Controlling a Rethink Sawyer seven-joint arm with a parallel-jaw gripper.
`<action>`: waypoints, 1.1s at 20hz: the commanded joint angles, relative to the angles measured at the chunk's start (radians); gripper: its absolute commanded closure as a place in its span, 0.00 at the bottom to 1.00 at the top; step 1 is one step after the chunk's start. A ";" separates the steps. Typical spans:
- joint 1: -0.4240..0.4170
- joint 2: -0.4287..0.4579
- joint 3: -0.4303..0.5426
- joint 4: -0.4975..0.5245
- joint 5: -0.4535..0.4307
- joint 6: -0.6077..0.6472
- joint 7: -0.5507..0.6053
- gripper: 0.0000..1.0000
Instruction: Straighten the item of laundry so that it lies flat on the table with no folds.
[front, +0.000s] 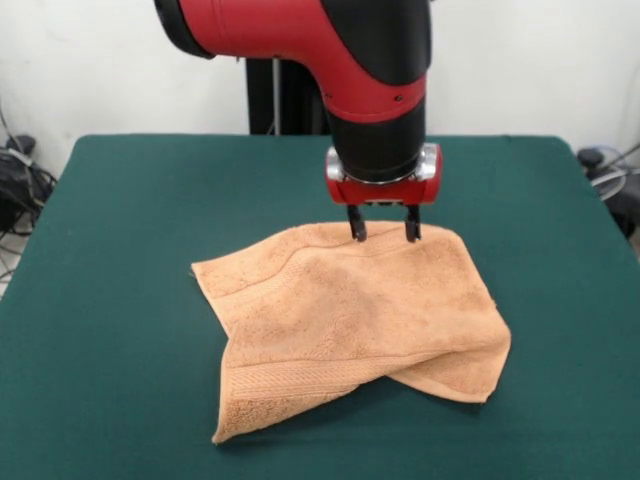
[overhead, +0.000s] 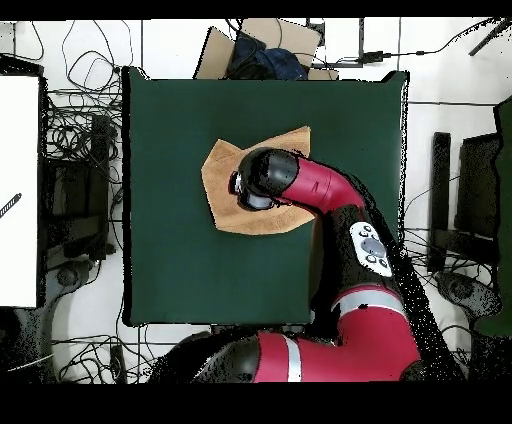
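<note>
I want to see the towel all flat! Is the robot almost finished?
Not yet. The towel lies on the green table, but it is still rumpled: one corner nearest the front camera is folded over, so nothing looks finished. Right now the gripper is open, its two fingers above the middle of the towel, not holding anything. Still to do: grab the cloth and pull the folds out flat.

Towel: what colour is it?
Peach-orange towel, with woven bands near its edges; clearest in the front view.

No writing, label, brand or number reads anywhere: not on the red arm (front: 340, 60), not on the towel (front: 350, 320), not on the table (front: 120, 300).
</note>
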 joint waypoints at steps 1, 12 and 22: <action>0.036 -0.051 -0.015 0.134 0.039 -0.027 0.241 0.00; 0.057 -0.062 -0.041 0.088 0.044 0.035 0.242 0.00; 0.051 -0.071 -0.032 0.093 0.054 0.031 0.232 0.00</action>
